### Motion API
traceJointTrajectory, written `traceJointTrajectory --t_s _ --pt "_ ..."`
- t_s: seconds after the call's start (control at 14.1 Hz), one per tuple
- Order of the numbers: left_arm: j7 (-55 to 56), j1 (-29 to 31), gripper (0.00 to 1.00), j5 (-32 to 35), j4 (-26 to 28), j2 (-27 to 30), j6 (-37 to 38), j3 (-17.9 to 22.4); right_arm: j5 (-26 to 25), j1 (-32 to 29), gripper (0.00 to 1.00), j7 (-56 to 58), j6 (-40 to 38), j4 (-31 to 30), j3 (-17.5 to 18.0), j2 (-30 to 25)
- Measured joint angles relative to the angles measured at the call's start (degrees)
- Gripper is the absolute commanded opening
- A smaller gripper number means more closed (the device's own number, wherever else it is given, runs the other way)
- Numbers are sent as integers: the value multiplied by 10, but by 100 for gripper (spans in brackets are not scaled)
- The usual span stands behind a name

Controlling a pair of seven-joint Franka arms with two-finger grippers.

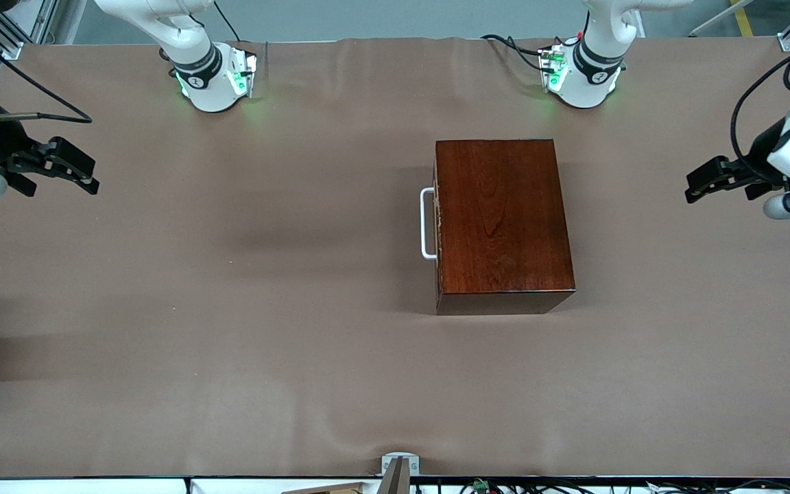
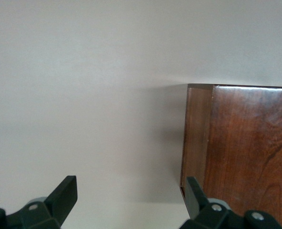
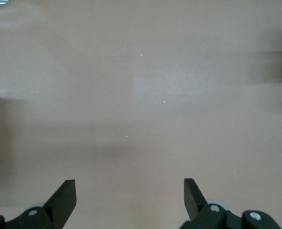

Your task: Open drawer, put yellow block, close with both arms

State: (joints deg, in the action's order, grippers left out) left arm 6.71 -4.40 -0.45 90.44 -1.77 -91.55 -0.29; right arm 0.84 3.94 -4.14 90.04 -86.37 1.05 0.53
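Observation:
The glossy dark mahogany box [image 1: 501,219] stands on the table toward the left arm's end, its drawer pushed in, with the white loop handle [image 1: 427,224] facing the right arm's end. The yellow block is out of view. My left gripper [image 1: 700,184] hangs open over the table's edge at the left arm's end, with nothing between its jaws. Its wrist view shows the box's corner [image 2: 236,143] beside the open left gripper [image 2: 130,188]. At the right arm's end my right gripper [image 1: 76,171] hangs open and empty. In the right wrist view the right gripper [image 3: 129,191] has only bare table under it.
The whole table top is smooth and brown. The two arm bases [image 1: 220,79] [image 1: 577,75] glow green along the table's edge farthest from the front camera. A small metal bracket [image 1: 398,470] sits at the table's nearest edge.

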Motion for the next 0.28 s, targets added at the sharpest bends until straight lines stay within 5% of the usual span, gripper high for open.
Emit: traceJointTrajectory --t_s 0.28 --pt "0 2 100 0 0 0 -1 -2 0 1 100 0 0 0 0 0"
